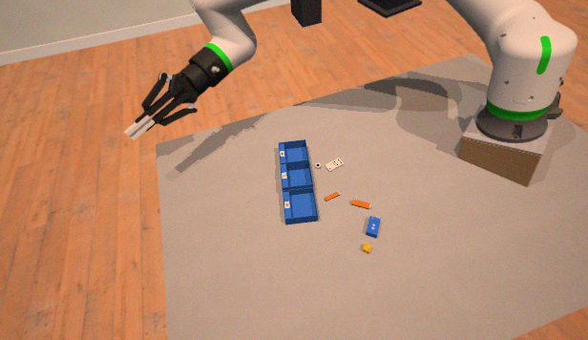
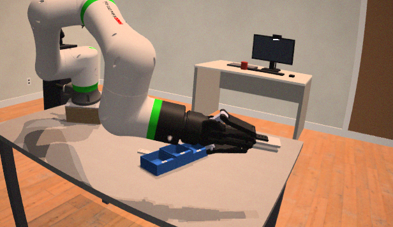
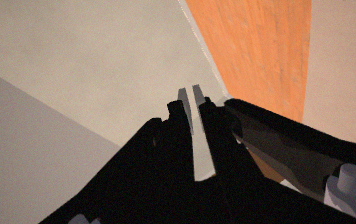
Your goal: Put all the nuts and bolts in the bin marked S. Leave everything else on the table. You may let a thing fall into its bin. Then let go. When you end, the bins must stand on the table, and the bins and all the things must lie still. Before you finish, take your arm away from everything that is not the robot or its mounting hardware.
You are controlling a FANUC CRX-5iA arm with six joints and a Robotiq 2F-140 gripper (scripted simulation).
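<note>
nut (image 1: 318, 165) is seen mid-frame on the table (image 1: 430, 277), just right of the blue bins (image 1: 297, 187). gripper (image 1: 138, 128) is held upper left, jaws nearly together, nothing clamped.

Bin labels (image 1: 286, 204): white tags on the blue bins (image 1: 297, 187), letters too small to read.
Small ring (image 1: 318, 165): nut or washer, cannot tell.
Exterior view: arm (image 2: 127, 76) and gripper (image 2: 269, 145) hide the loose parts and part of the bins.
Arm base (image 1: 513, 129): upper arm cut off by top edge.
</note>
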